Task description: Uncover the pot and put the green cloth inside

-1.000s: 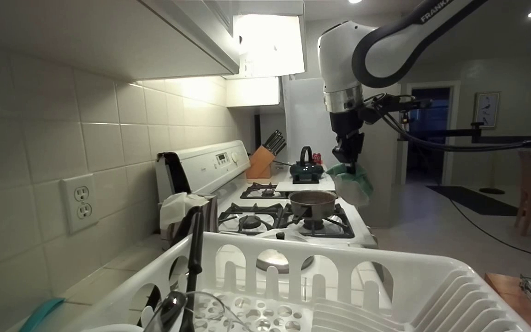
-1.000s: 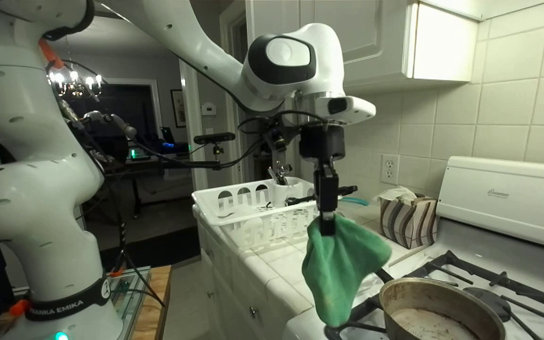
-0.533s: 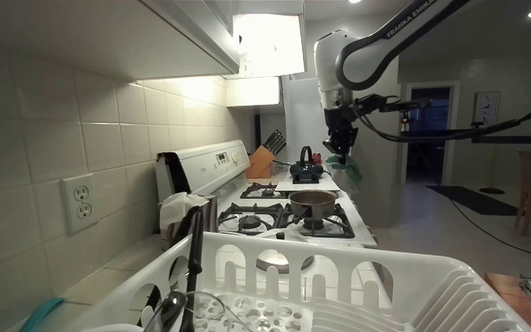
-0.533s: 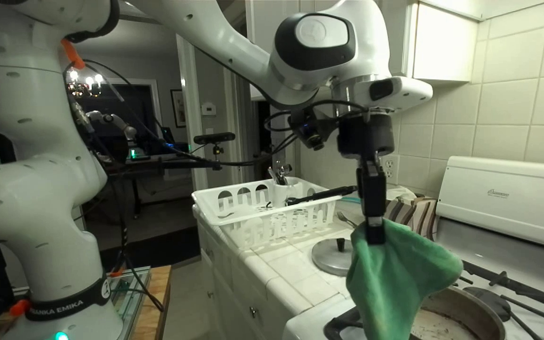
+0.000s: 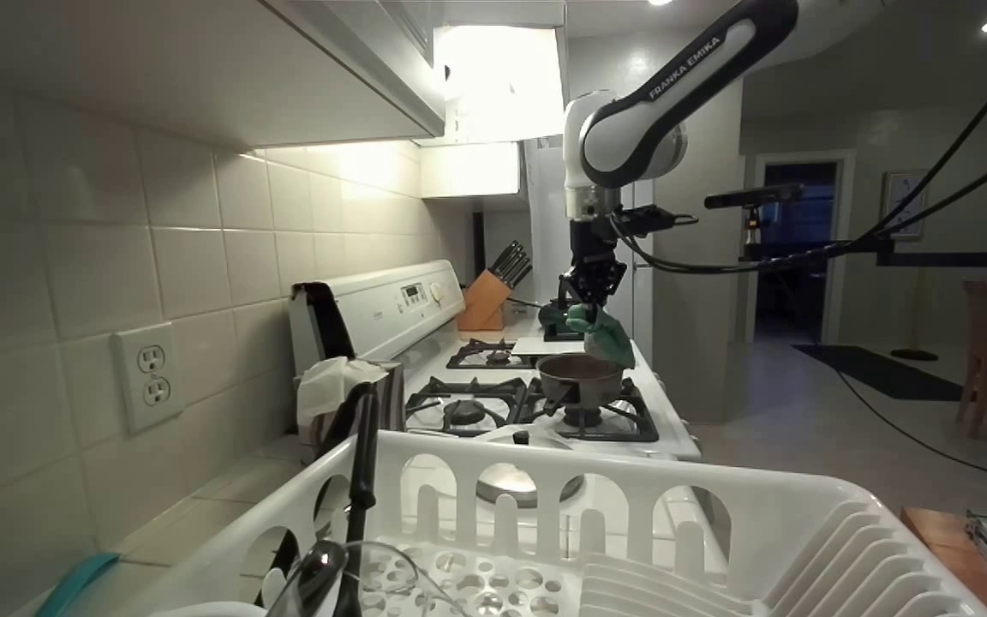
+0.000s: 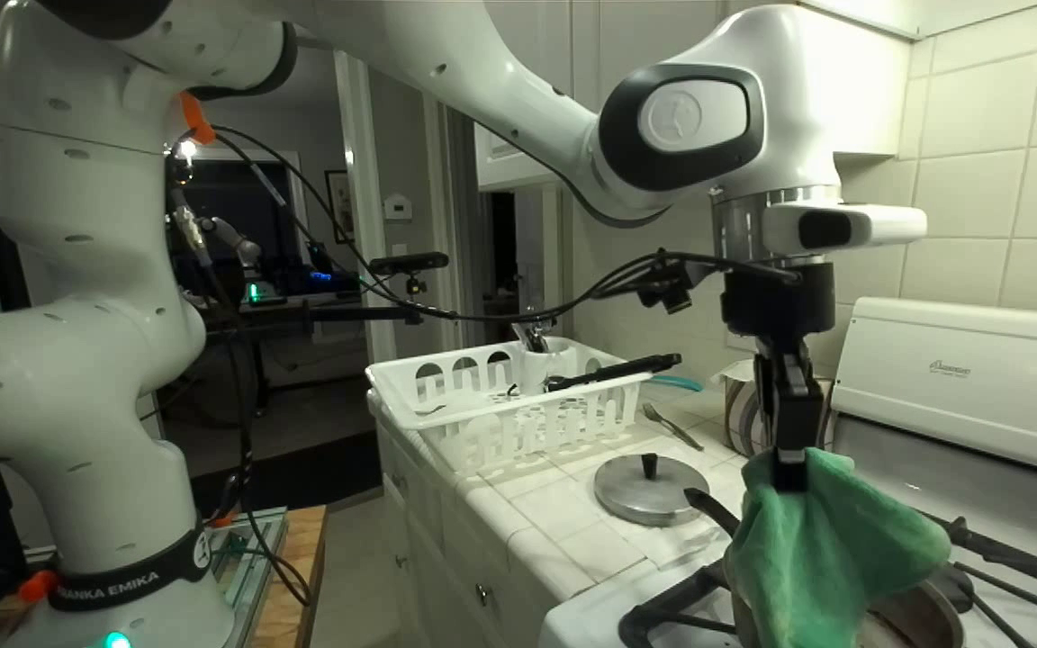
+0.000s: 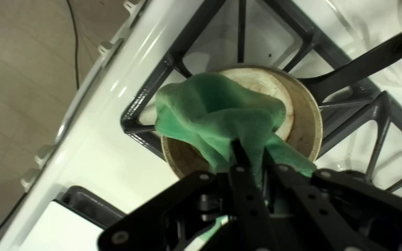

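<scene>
The green cloth (image 6: pixel 829 549) hangs bunched from my gripper (image 6: pixel 790 472), which is shut on it and points down. The cloth also shows in an exterior view (image 5: pixel 609 338). In the wrist view my gripper (image 7: pixel 251 148) pinches the cloth (image 7: pixel 215 108) over the pot (image 7: pixel 318 129). Part of the cloth reaches past the pot's rim there. The pot (image 5: pixel 579 381) stands uncovered on a burner. The cloth's lower end is near its rim; whether they touch I cannot tell. The metal lid (image 6: pixel 644 490) with a black knob lies on the tiled counter beside the stove.
The pot's black handle (image 7: pixel 368 66) sticks out toward the counter. A white dish rack (image 6: pixel 500 414), a fork (image 6: pixel 671 425) and a striped tissue box (image 6: pixel 743 414) are on the counter. A dark kettle (image 5: pixel 553 317) and knife block (image 5: pixel 485 304) stand farther back.
My gripper has carried the cloth from beside the stove's front edge to over the pot. The lid, hidden behind the cloth in an exterior view before, now shows.
</scene>
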